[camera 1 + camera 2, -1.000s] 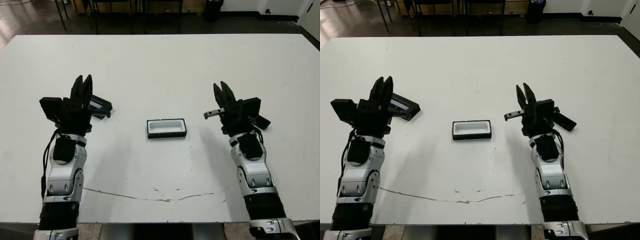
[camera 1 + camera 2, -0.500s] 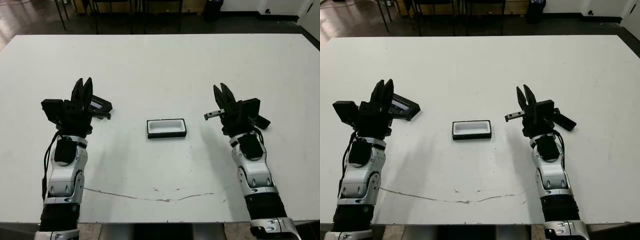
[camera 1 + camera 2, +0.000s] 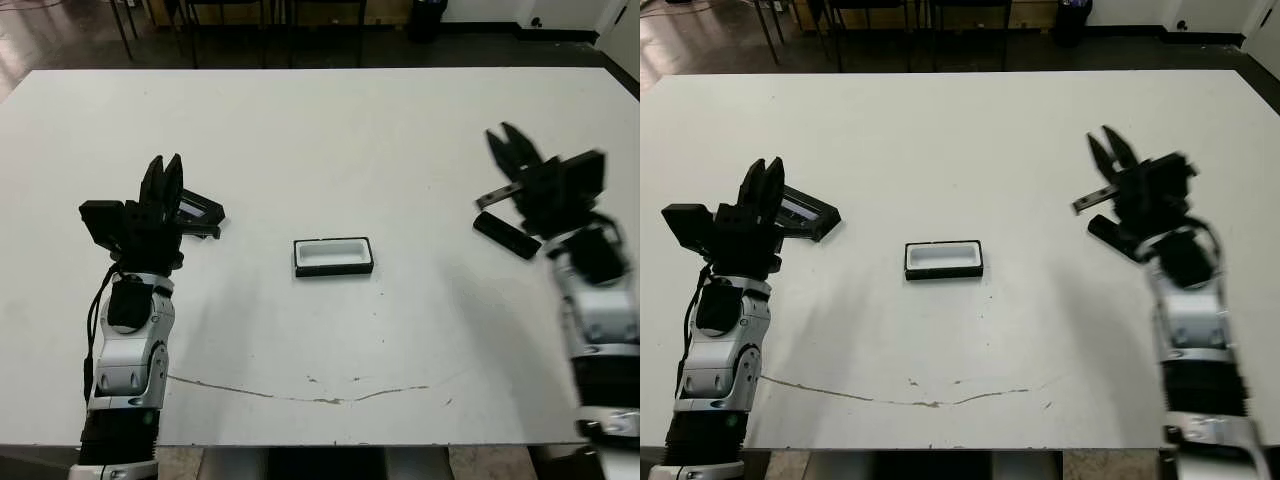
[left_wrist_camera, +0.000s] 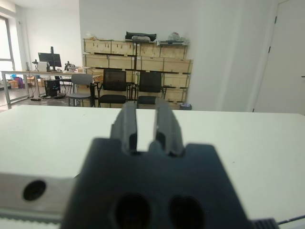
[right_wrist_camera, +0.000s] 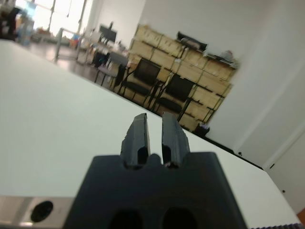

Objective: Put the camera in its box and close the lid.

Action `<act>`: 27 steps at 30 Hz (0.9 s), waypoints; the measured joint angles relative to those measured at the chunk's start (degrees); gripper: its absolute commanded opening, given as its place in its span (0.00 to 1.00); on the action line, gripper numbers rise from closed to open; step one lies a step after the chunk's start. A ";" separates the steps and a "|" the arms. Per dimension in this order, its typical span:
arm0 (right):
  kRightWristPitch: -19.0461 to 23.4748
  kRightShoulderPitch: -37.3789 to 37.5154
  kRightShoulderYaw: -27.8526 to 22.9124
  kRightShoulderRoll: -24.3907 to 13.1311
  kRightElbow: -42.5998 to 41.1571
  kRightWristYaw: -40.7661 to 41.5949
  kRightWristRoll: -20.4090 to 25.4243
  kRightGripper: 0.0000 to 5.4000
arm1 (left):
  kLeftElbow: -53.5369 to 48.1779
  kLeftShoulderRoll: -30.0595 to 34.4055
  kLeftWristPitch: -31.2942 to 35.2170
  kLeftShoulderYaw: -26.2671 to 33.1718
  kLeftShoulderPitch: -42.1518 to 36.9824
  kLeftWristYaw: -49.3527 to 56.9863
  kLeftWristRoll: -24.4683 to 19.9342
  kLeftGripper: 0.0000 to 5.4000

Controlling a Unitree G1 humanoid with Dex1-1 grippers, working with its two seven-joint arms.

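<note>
The box (image 3: 333,256) lies open at the table's middle, its white lining showing. The lid (image 3: 203,210), flat and black with a pale panel, rests to the left. Just in front of it stands my left gripper (image 3: 163,165), fingers close together and holding nothing. The camera (image 3: 507,235), a slim black bar, lies on the table at the right. My right gripper (image 3: 502,135) is blurred above and beside it, its body over the camera's right end; the fingers are together and empty. Both wrist views show only fingers (image 4: 126,124) (image 5: 138,136) against table and room.
The white table (image 3: 320,130) has a thin dark scratch (image 3: 300,395) near its front edge. Chairs (image 3: 230,20) and dark floor lie beyond the far edge. In the wrist views, wooden crates (image 4: 138,55) stand against the far wall.
My right arm has swung to the right and away from the box, uncovering the camera; it is motion-blurred. The left arm has hardly moved. Box and lid are where they were.
</note>
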 measured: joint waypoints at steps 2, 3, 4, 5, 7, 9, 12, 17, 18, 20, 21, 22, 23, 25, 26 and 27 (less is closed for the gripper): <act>1.28 -0.73 -0.30 -2.96 2.00 3.00 0.30 0.00 | -0.04 0.00 0.00 0.02 0.10 0.21 0.15 0.00; 2.05 -0.99 -0.30 -4.07 3.22 4.57 0.73 0.00 | -0.07 0.00 0.00 0.03 0.14 0.27 0.13 0.00; 2.94 -1.28 -0.25 -4.97 4.43 6.25 0.88 0.02 | -0.12 0.01 0.00 0.05 0.18 0.26 0.09 0.00; 3.98 -1.51 -0.02 -5.93 5.46 7.87 0.89 0.04 | -0.12 0.01 0.01 0.05 0.21 0.25 0.05 0.00; 6.25 -1.72 0.78 -7.79 6.30 10.34 0.65 0.10 | -0.14 0.02 0.03 0.13 0.37 0.25 -0.05 0.00; 8.63 -2.29 2.10 -9.74 7.36 13.58 0.41 0.18 | -0.14 0.02 0.18 0.14 0.45 0.25 -0.10 0.00; 11.21 -4.46 3.75 -11.76 12.75 23.48 2.08 0.31 | -0.09 0.07 0.19 0.17 0.48 0.23 -0.09 0.00; 11.18 -11.28 6.09 -12.73 28.97 42.83 4.23 0.51 | -0.07 0.17 0.27 0.16 0.44 0.26 0.02 0.00; 10.85 -12.47 6.40 -12.82 31.36 45.01 4.11 0.55 | -0.08 0.18 0.34 0.16 0.44 0.26 0.03 0.00; 9.63 -14.23 6.86 -12.87 35.03 47.77 3.83 0.63 | -0.09 0.21 0.43 0.15 0.44 0.27 0.13 0.00; 8.88 -14.71 6.88 -12.86 36.42 48.73 3.78 0.67 | -0.10 0.24 0.50 0.15 0.45 0.27 0.14 0.00; 8.29 -15.15 6.85 -12.86 37.98 49.68 3.76 0.71 | -0.15 0.29 0.68 0.15 0.44 0.26 0.12 0.00; 7.59 -15.53 6.81 -12.85 39.39 50.32 3.78 0.75 | -0.22 0.32 0.92 0.16 0.45 0.25 0.08 0.00; 6.77 -15.93 6.60 -12.85 41.52 50.89 3.77 0.83 | -0.30 0.35 1.19 0.17 0.46 0.15 -0.04 0.00; 6.79 -15.96 6.53 -12.85 42.12 50.94 3.72 0.88 | -0.30 0.37 1.19 0.17 0.46 0.03 -0.05 0.00; 6.95 -15.96 6.52 -12.85 42.42 50.94 3.67 0.91 | -0.28 0.40 1.18 0.16 0.45 -0.02 -0.05 0.00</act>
